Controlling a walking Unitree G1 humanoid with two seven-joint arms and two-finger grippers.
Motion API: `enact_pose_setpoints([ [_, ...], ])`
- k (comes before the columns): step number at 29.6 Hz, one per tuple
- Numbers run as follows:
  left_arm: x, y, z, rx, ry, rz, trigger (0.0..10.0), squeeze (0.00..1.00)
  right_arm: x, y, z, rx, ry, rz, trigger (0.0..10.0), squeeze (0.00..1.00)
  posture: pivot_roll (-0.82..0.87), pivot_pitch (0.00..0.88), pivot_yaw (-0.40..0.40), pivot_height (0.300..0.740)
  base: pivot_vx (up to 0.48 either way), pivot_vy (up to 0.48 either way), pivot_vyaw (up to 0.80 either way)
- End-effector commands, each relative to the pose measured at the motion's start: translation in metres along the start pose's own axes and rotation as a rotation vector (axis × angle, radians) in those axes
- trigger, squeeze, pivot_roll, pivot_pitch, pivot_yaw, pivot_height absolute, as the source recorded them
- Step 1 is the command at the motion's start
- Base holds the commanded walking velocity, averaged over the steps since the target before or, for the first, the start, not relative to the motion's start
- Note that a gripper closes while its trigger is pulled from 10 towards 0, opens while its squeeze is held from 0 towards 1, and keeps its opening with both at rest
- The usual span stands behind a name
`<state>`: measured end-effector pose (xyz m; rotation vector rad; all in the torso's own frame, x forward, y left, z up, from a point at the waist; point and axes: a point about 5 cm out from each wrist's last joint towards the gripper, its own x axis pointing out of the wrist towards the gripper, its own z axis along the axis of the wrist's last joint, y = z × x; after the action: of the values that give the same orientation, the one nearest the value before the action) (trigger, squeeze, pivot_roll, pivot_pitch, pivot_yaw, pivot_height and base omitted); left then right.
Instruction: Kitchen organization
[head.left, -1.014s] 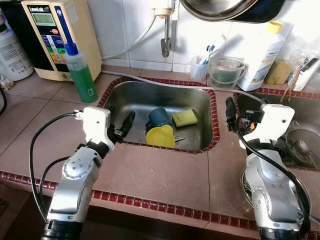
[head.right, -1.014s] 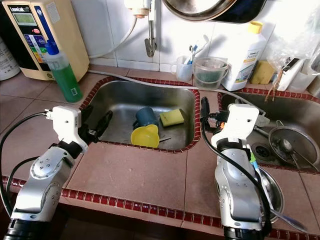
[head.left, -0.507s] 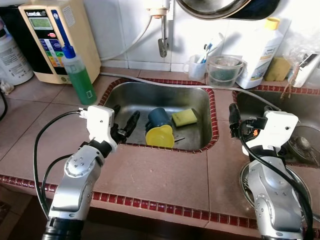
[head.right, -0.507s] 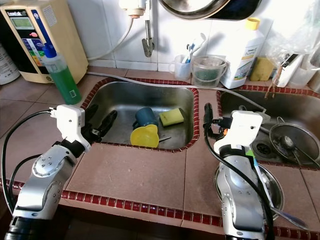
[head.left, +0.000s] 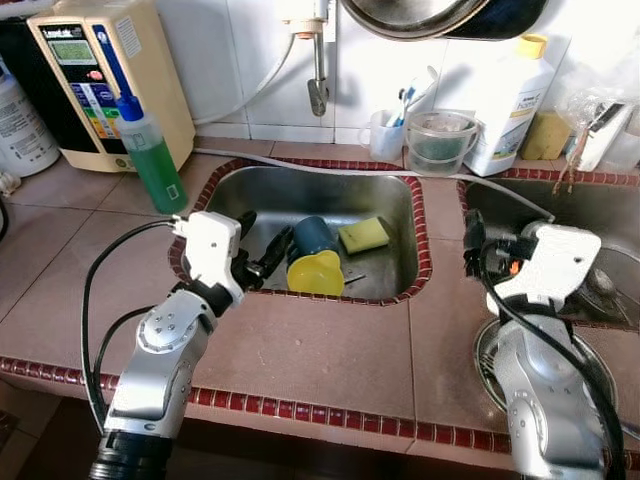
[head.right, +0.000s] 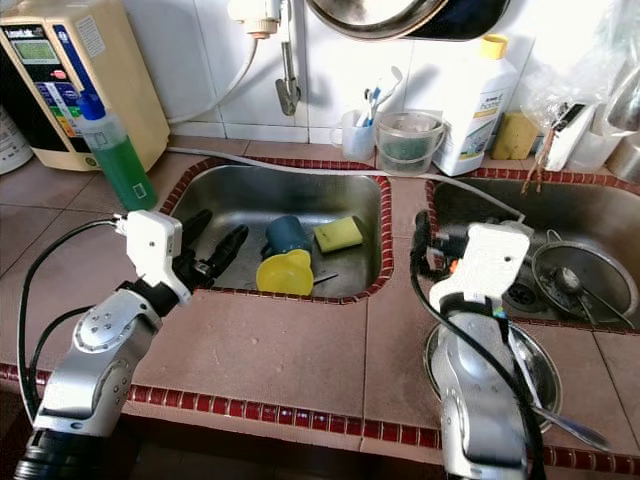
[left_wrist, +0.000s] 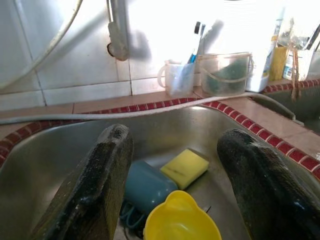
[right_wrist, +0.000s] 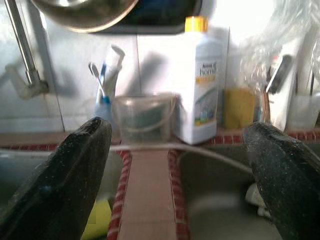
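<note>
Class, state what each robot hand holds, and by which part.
Nothing: the left hand is open over the sink's edge, and the right hand is open too.

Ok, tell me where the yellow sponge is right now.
The yellow sponge lies on the floor of the left sink, toward its right side, just right of the blue cup and behind the yellow cup.

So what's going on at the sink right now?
The robot stands at the tiled counter facing the left sink, which holds a yellow cup, a blue mug and a yellow sponge. Its left hand is open at the sink's near-left edge, fingers aimed at the cups, holding nothing. The right hand is open over the counter strip between the two sinks, also empty. Nothing has been picked up yet.
</note>
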<state>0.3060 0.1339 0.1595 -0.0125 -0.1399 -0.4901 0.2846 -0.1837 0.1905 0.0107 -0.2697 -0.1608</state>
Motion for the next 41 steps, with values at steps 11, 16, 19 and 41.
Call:
enact_pose_setpoints([
  [11,0.003,-0.003,0.002,-0.028,-0.023,0.02,10.0,0.0,0.003,-0.004,0.005,-0.035,-0.024,-0.01,10.0,0.0,-0.23,0.034,0.075,0.74,0.0,0.0,0.0],
  [16,0.005,-0.003,0.004,-0.04,-0.037,0.031,10.0,0.0,0.002,-0.007,0.006,-0.041,-0.025,-0.016,10.0,0.0,-0.24,0.039,0.073,0.74,0.0,0.0,0.0],
  [19,0.005,-0.003,0.004,-0.035,-0.037,0.033,10.0,0.0,0.001,-0.008,0.006,-0.043,-0.023,-0.015,10.0,0.0,-0.24,0.037,0.073,0.74,0.0,0.0,0.0],
  [41,0.009,-0.002,0.007,-0.079,-0.055,0.02,10.0,0.0,-0.003,-0.009,0.004,-0.048,-0.011,-0.02,10.0,0.0,-0.25,0.025,0.076,0.74,0.0,-0.24,0.0],
])
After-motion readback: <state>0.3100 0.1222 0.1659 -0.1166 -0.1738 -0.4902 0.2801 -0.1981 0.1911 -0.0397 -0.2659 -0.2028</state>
